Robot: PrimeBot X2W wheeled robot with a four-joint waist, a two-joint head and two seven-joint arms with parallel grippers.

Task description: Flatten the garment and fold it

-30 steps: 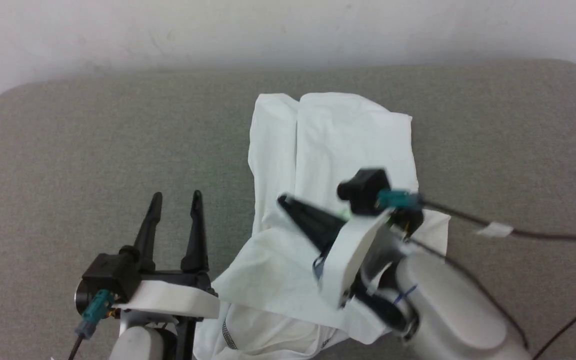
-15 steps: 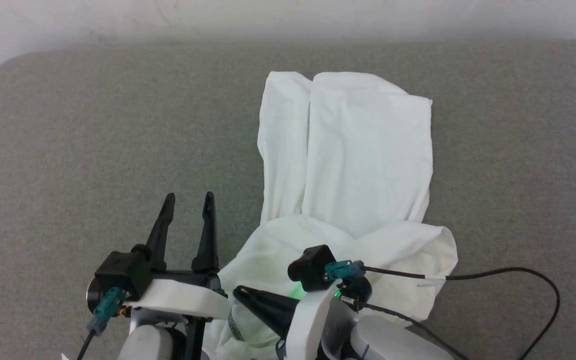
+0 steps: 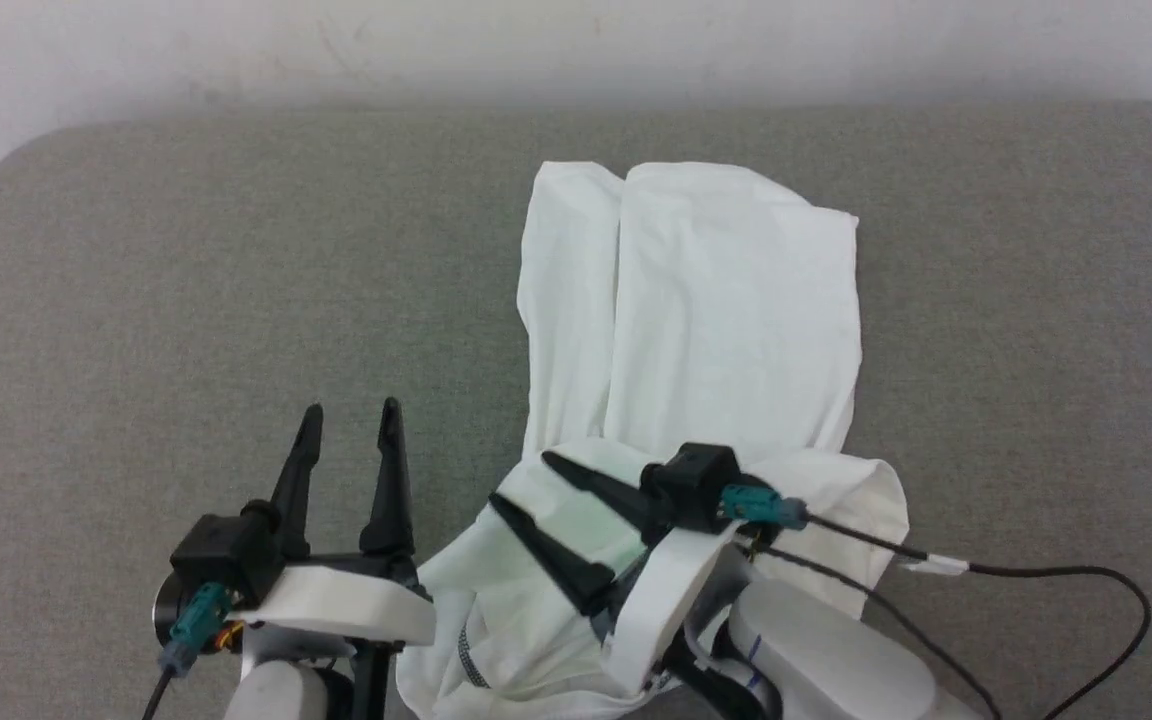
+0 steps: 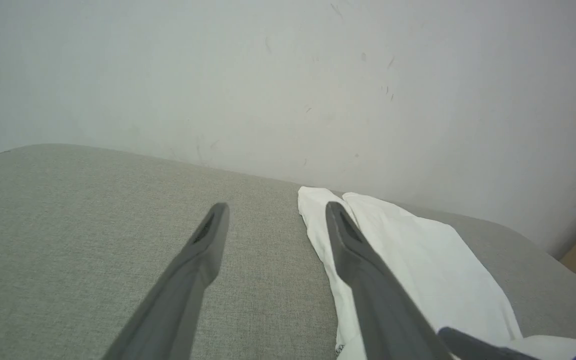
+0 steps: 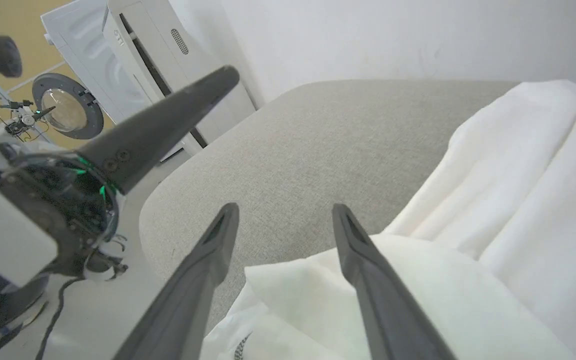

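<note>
The garment (image 3: 726,300), white and thin, lies as a long doubled strip on the grey padded surface (image 3: 186,300), with its near end folded into a rumpled heap (image 3: 836,490). Dark zigzag stitching (image 3: 468,662) shows at the near hem. My right gripper (image 3: 521,480) hangs open over that near fold, fingers pointing left and away, nothing between them; its wrist view has the gripper (image 5: 285,207) above the garment (image 5: 518,200). My left gripper (image 3: 351,407) stands open just left of the cloth over bare surface. The left wrist view shows this gripper (image 4: 276,207) beside the garment (image 4: 418,255).
A white wall (image 3: 576,50) runs behind the surface's far edge. The surface has rounded corners, and bare grey room lies left and right of the cloth. A black cable (image 3: 1036,575) trails from the right wrist. A white appliance (image 5: 133,50) stands beyond the surface's left end.
My right gripper came back from the garment's middle toward its near end while shut, and now has opened over the near fold. The head view shifted slightly. The left gripper stayed open.
</note>
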